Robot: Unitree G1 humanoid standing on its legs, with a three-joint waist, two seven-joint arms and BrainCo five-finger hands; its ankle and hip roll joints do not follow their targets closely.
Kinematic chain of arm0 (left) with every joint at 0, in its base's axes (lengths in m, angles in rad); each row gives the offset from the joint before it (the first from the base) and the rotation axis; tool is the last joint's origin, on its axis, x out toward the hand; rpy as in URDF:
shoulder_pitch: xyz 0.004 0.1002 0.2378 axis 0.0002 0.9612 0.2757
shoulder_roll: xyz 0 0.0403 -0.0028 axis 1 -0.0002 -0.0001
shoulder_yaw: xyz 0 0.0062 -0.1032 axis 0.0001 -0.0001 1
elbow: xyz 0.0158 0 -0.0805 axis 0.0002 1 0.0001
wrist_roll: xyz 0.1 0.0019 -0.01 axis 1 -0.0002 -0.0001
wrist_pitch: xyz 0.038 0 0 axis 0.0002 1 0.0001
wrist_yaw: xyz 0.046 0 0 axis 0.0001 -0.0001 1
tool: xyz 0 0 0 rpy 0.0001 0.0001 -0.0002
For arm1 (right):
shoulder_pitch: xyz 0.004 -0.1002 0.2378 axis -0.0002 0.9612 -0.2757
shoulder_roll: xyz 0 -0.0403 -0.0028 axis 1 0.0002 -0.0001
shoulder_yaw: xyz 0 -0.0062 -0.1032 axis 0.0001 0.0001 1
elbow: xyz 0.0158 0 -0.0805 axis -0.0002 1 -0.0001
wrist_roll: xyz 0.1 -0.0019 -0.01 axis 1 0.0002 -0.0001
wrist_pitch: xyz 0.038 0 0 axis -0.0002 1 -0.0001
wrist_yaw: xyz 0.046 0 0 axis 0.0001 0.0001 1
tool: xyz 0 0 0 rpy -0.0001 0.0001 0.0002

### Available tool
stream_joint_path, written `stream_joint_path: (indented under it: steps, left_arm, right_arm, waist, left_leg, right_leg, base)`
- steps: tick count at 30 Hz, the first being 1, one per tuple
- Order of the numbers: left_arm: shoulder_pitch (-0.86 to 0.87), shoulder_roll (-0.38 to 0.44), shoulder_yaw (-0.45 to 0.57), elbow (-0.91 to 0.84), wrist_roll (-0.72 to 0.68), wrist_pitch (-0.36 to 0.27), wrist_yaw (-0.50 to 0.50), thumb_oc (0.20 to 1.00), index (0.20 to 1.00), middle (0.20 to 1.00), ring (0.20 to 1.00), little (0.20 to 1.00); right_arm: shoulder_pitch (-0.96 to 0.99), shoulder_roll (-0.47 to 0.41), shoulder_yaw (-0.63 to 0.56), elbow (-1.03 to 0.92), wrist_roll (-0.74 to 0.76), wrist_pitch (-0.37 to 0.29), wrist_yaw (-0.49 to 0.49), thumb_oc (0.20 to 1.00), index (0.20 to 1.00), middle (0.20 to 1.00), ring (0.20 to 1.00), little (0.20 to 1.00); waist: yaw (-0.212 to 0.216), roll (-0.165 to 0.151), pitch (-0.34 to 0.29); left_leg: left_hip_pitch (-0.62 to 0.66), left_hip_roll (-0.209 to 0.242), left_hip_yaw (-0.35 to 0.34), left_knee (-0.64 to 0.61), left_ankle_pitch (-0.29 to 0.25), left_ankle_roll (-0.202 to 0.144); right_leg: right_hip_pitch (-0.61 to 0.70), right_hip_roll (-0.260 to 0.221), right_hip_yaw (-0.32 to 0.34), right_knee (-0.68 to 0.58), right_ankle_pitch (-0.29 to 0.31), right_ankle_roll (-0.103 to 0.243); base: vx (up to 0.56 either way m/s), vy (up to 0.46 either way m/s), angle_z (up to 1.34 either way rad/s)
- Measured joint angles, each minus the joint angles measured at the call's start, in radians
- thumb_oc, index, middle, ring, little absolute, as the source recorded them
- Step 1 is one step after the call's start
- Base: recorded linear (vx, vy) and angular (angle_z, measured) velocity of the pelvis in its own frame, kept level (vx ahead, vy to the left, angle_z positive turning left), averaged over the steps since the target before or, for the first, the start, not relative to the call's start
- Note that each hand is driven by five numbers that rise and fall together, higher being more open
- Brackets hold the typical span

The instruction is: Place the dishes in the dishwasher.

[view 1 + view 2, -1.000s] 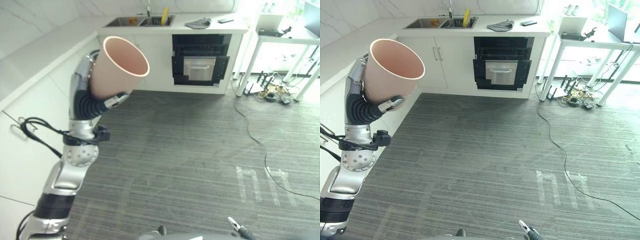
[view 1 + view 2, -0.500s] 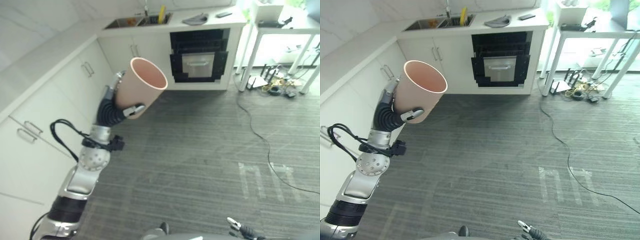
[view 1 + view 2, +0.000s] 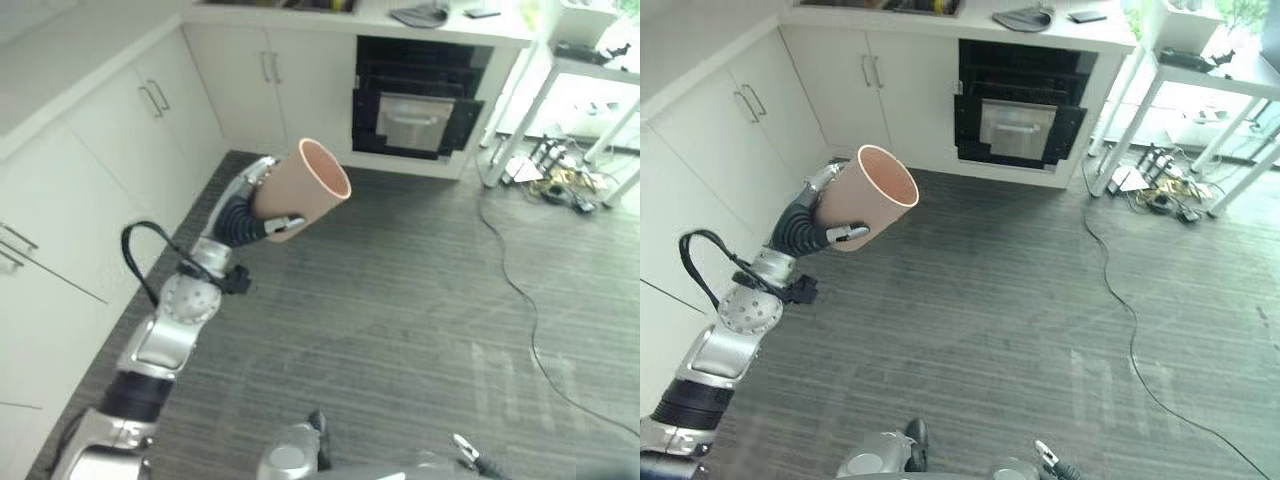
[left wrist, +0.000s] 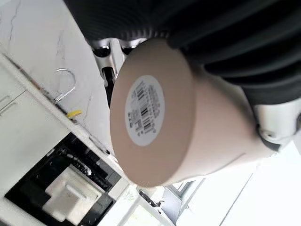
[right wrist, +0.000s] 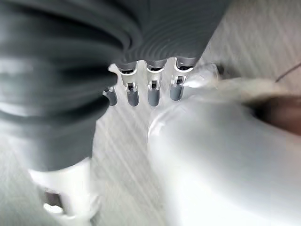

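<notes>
The robot's left hand [image 3: 262,213] is curled around a pink cup [image 3: 300,191], held tilted above the grey floor [image 3: 400,300], its inside empty. A white barcode sticker [image 4: 146,110] marks its base. The open dishwasher [image 3: 415,110] stands well apart. The right hand [image 5: 141,89] hangs with relaxed fingers.

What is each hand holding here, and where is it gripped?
Left hand grips the pink cup around its lower side wall; right hand holds nothing.
</notes>
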Motion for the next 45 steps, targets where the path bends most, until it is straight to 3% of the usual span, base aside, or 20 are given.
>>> stream_joint_path:
  steps: [1,2,3,7,9,11,13,14,16,18,19,20,21,23,26,30,31,35,41,45]
  left_arm:
    - [0.003,-0.002,0.0,0.003,-0.017,-0.012,0.005,0.2,0.2,0.2,0.2,0.2]
    - [-0.019,0.003,0.001,0.014,-0.031,-0.017,0.014,0.2,0.2,0.2,0.2,0.2]
    - [-0.043,-0.004,-0.006,0.045,-0.029,-0.016,0.013,0.2,0.2,0.2,0.2,0.2]
    - [-0.048,-0.06,-0.044,0.046,-0.029,0.002,0.03,0.2,0.2,0.2,0.2,0.2]
    - [0.025,-0.06,-0.04,0.046,-0.029,0.004,0.029,0.2,0.2,0.2,0.2,0.2]
    - [0.065,-0.117,-0.036,0.034,-0.027,0.012,0.034,0.2,0.2,0.2,0.2,0.2]
    - [0.088,-0.167,-0.038,0.003,-0.018,0.019,0.037,0.2,0.2,0.2,0.2,0.2]
    - [0.095,-0.162,-0.033,-0.007,-0.017,0.026,0.042,0.2,0.2,0.2,0.2,0.2]
    - [0.094,-0.119,-0.033,-0.03,-0.001,0.041,0.043,0.2,0.2,0.2,0.2,0.2]
    - [0.097,-0.099,-0.013,-0.032,0.008,0.046,0.043,0.2,0.2,0.2,0.2,0.2]
    - [0.115,-0.123,0.044,-0.025,0.0,0.045,0.042,0.2,0.2,0.2,0.2,0.2]
    - [0.121,-0.106,0.064,0.011,-0.014,0.052,0.042,0.2,0.2,0.2,0.2,0.2]
    - [0.088,-0.096,0.057,0.048,-0.03,0.041,0.046,0.2,0.2,0.2,0.2,0.2]
    - [0.096,-0.097,0.041,0.05,-0.029,0.045,0.048,0.2,0.2,0.2,0.2,0.2]
    - [0.103,-0.1,0.008,0.047,-0.029,0.039,0.05,0.2,0.2,0.2,0.2,0.2]
    - [0.169,-0.14,-0.008,0.023,-0.028,0.035,0.047,0.2,0.2,0.2,0.2,0.2]
    - [0.169,-0.153,-0.009,0.004,-0.028,0.028,0.043,0.2,0.2,0.2,0.2,0.2]
    - [0.141,-0.118,-0.001,-0.027,-0.026,0.031,0.033,0.2,0.2,0.2,0.2,0.2]
    - [0.097,-0.074,-0.002,-0.028,-0.028,0.02,0.022,0.2,0.2,0.2,0.2,0.2]
    - [0.097,-0.074,-0.002,-0.028,-0.028,0.009,-0.004,0.2,0.2,0.2,0.2,0.2]
  right_arm:
    - [0.006,-0.013,0.039,0.003,-0.001,0.005,0.001,1.0,1.0,1.0,1.0,1.0]
    - [-0.026,-0.018,0.05,-0.005,0.001,-0.005,0.013,1.0,1.0,1.0,1.0,1.0]
    - [-0.045,-0.021,0.071,-0.005,0.001,-0.003,0.012,1.0,1.0,1.0,1.0,1.0]
    - [-0.03,-0.038,0.062,0.009,0.001,0.003,0.011,1.0,1.0,1.0,1.0,1.0]
    - [-0.03,-0.029,0.025,0.047,-0.001,0.007,0.011,1.0,1.0,1.0,1.0,1.0]
    - [-0.018,-0.058,0.011,0.068,-0.005,0.001,0.014,1.0,1.0,1.0,1.0,1.0]
    - [-0.047,-0.087,0.024,0.067,-0.023,0.001,0.015,1.0,1.0,1.0,1.0,1.0]
    - [-0.072,-0.086,0.039,0.038,-0.04,-0.004,0.02,1.0,1.0,1.0,1.0,1.0]
    - [-0.104,-0.078,0.04,0.001,-0.04,-0.009,0.032,1.0,1.0,1.0,1.0,1.0]
    - [-0.113,-0.09,0.04,0.0,-0.04,-0.012,0.036,1.0,1.0,1.0,1.0,1.0]
    - [-0.123,-0.109,0.034,0.003,-0.039,-0.02,0.049,1.0,1.0,1.0,1.0,1.0]
    - [-0.099,-0.108,0.042,-0.001,-0.037,-0.034,0.056,1.0,1.0,1.0,1.0,1.0]
    - [-0.065,-0.106,0.056,0.035,-0.04,-0.029,0.057,1.0,1.0,1.0,1.0,1.0]
    - [-0.069,-0.121,0.076,0.057,-0.04,-0.025,0.056,1.0,1.0,1.0,1.0,1.0]
    - [-0.078,-0.088,0.079,0.052,-0.04,-0.024,0.053,1.0,1.0,1.0,1.0,1.0]
    - [-0.051,-0.1,0.103,0.084,-0.041,-0.03,0.044,1.0,1.0,1.0,1.0,1.0]
    - [-0.036,-0.102,0.109,0.095,-0.04,-0.045,0.028,1.0,1.0,1.0,1.0,1.0]
    - [-0.046,-0.075,0.112,0.082,-0.038,-0.044,0.015,1.0,1.0,1.0,1.0,1.0]
    - [-0.065,-0.037,0.115,0.073,-0.039,-0.049,0.014,1.0,1.0,1.0,1.0,1.0]
    - [-0.084,-0.036,0.119,0.058,-0.04,-0.064,0.001,1.0,1.0,1.0,1.0,1.0]
  waist:
    - [-0.004,0.034,-0.033]
    - [-0.028,0.075,-0.023]
    - [-0.068,0.073,-0.023]
    - [-0.132,0.05,-0.006]
    - [-0.11,0.067,0.0]
    - [-0.099,0.065,-0.029]
    - [-0.091,0.107,-0.041]
    - [-0.085,0.096,-0.046]
    - [-0.09,0.084,-0.048]
    - [-0.09,0.085,-0.049]
    - [-0.086,0.079,-0.043]
    - [-0.085,0.062,-0.075]
    - [-0.1,0.041,-0.113]
    - [-0.074,0.087,-0.112]
    - [-0.066,0.11,-0.11]
    - [-0.039,0.147,-0.104]
    - [-0.046,0.17,-0.104]
    - [-0.027,0.104,-0.081]
    - [-0.012,0.075,-0.076]
    - [0.002,0.068,-0.067]
  left_leg:
    - [0.045,0.006,0.013,-0.065,-0.003,0.005]
    - [0.088,0.022,0.014,-0.125,0.005,0.002]
    - [0.106,0.012,0.009,-0.141,0.007,-0.001]
    - [0.177,-0.078,-0.024,-0.103,-0.027,-0.056]
    - [0.29,-0.066,-0.035,-0.078,-0.049,-0.095]
    - [0.354,-0.039,-0.068,0.061,-0.073,-0.137]
    - [0.339,0.008,-0.075,0.179,0.008,-0.186]
    - [0.288,0.017,-0.072,0.295,0.139,-0.211]
    - [0.168,0.082,-0.045,0.434,0.076,-0.188]
    - [0.055,0.128,-0.075,0.487,0.095,-0.197]
    - [0.002,0.058,-0.104,0.51,0.358,-0.275]
    - [-0.087,0.094,-0.115,0.657,0.471,-0.286]
    - [-0.185,0.085,-0.108,0.637,0.144,-0.162]
    - [-0.227,0.106,-0.111,0.374,0.045,-0.142]
    - [-0.248,0.09,-0.199,-0.077,0.147,-0.176]
    - [-0.25,0.133,-0.233,-0.077,0.292,-0.162]
    - [-0.208,0.119,-0.222,-0.094,0.308,-0.097]
    - [-0.113,0.019,-0.156,-0.233,0.301,-0.065]
    - [-0.062,-0.002,-0.139,-0.277,0.29,-0.05]
    - [-0.061,0.025,-0.107,-0.266,0.27,-0.049]
  right_leg:
    - [-0.123,0.059,-0.052,0.035,-0.045,-0.047]
    - [-0.192,0.193,-0.103,-0.216,-0.128,-0.109]
    - [-0.238,0.248,-0.133,-0.446,-0.125,-0.145]
    - [-0.354,0.164,-0.145,-0.848,-0.01,-0.179]
    - [-0.318,0.201,-0.164,-0.751,-0.006,-0.226]
    - [-0.174,0.283,-0.126,-0.687,0.037,-0.362]
    - [-0.131,0.333,-0.088,-0.658,0.007,-0.367]
    - [-0.095,0.338,-0.053,-0.677,-0.022,-0.363]
    - [0.015,0.342,-0.025,-0.768,-0.039,-0.367]
    - [0.078,0.317,-0.016,-0.755,-0.043,-0.36]
    - [-0.042,0.268,-0.081,-0.482,-0.152,-0.426]
    - [0.0,0.355,-0.109,-0.638,-0.165,-0.411]
    - [0.076,0.374,-0.082,-0.813,-0.066,-0.403]
    - [0.158,0.413,-0.052,-0.887,-0.066,-0.352]
    - [0.26,0.415,-0.023,-0.976,-0.07,-0.312]
    - [0.376,0.39,0.026,-0.998,-0.139,-0.214]
    - [0.405,0.371,0.023,-0.969,-0.187,-0.173]
    - [0.331,0.256,0.013,-0.88,-0.223,-0.12]
    - [0.336,0.262,0.017,-0.91,-0.196,-0.12]
    - [0.268,0.274,0.012,-0.796,-0.185,-0.126]
  base:
    - [0.35,0.022,-0.52]
    - [0.41,-0.039,-0.43]
    - [0.53,-0.145,0.01]
    - [0.47,-0.146,0.56]
    - [0.47,-0.161,0.03]
    - [0.67,-0.222,0.38]
    - [0.47,-0.174,0.06]
    - [0.34,-0.163,-0.56]
    - [0.39,-0.2,-0.52]
    - [0.31,-0.144,-0.56]
    - [0.24,0.063,-0.79]
    - [0.21,0.128,-0.51]
    - [0.26,0.227,-0.38]
    - [0.21,0.232,-0.52]
    - [0.19,0.174,-0.36]
    - [0.1,0.143,-0.43]
    - [0.08,0.189,-0.27]
    - [0.07,0.175,-0.25]
    - [0.03,0.144,-0.11]
    - [0.02,0.036,-0.29]
